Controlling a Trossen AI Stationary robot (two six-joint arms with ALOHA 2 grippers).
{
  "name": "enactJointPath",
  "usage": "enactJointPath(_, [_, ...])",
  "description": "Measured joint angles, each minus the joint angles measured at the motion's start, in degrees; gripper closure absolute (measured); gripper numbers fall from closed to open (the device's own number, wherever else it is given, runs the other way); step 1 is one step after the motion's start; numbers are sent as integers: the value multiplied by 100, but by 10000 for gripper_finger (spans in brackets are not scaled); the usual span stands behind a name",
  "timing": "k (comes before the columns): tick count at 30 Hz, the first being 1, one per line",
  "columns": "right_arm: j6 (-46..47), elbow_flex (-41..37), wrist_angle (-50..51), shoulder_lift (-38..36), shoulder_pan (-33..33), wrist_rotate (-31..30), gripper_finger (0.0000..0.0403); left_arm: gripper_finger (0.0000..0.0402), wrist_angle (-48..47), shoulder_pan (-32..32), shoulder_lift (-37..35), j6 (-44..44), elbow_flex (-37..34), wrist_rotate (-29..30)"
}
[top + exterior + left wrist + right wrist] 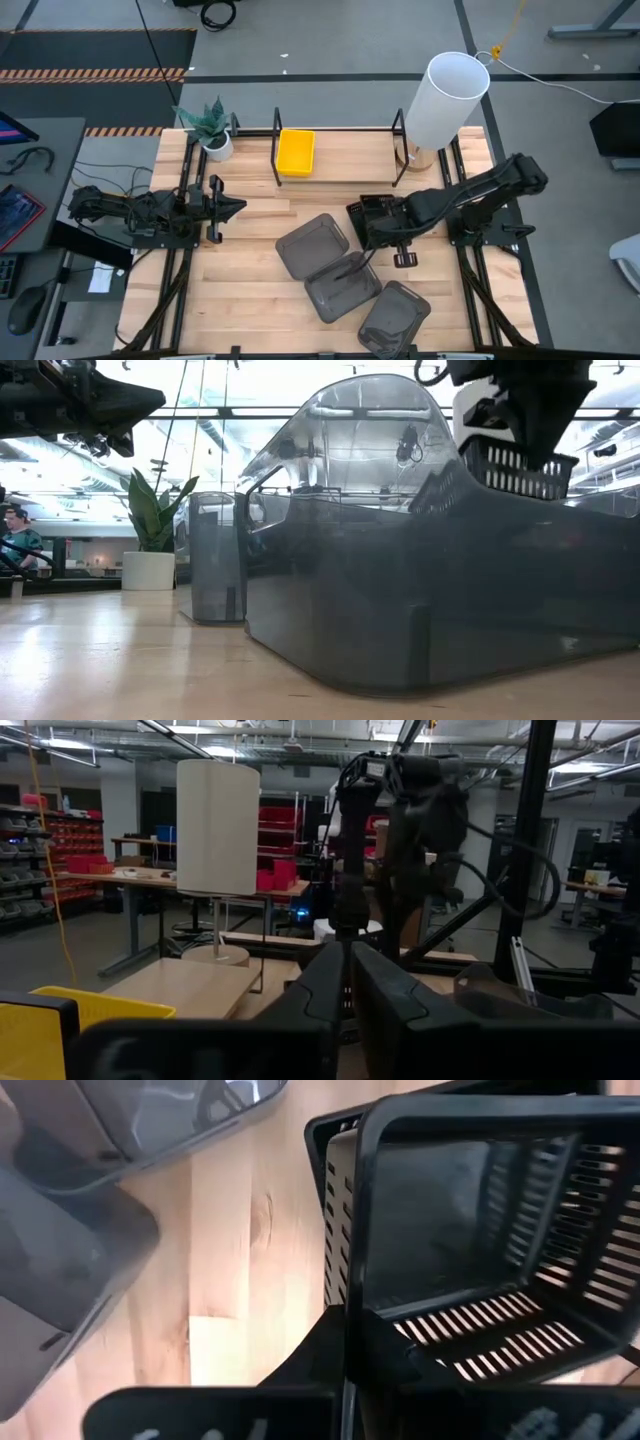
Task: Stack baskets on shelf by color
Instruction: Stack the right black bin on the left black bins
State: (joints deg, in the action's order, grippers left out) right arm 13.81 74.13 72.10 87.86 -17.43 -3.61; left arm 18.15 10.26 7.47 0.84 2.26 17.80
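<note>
My right gripper [372, 228] is shut on a black mesh-sided basket [378, 210], right of the table's middle and just near of the shelf [277, 150]. In the low view the basket [520, 465] hangs under the gripper [535, 430]. A yellow basket [295, 152] sits in the shelf's left bay. Three dark grey baskets [313, 245] [342, 290] [395, 318] lie in a slanting row on the table toward the near edge. My left gripper [235, 208] waits shut at the table's left, pointing level toward the middle. My right gripper pinches one side wall of the black basket at its rim [350, 1295], one finger inside the basket and one outside. The fingers come from above, pointing down. The basket hangs tilted below them, lifted off the table.
A tall white cylinder [445, 100] stands at the shelf's right end. A small potted plant [212, 130] stands at the far left corner. Bare wood lies between the left arm and the grey baskets. The nearest grey basket [430, 590] fills the low view.
</note>
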Motion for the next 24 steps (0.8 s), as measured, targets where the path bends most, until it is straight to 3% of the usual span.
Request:
enactJointPath(8, [-102,4,9,408,215,-129,390,371,0,-1,2,0,0,0])
enactJointPath(24, [-106,310,45,397,317,-281,389,367,0,-2,2,0,0,0])
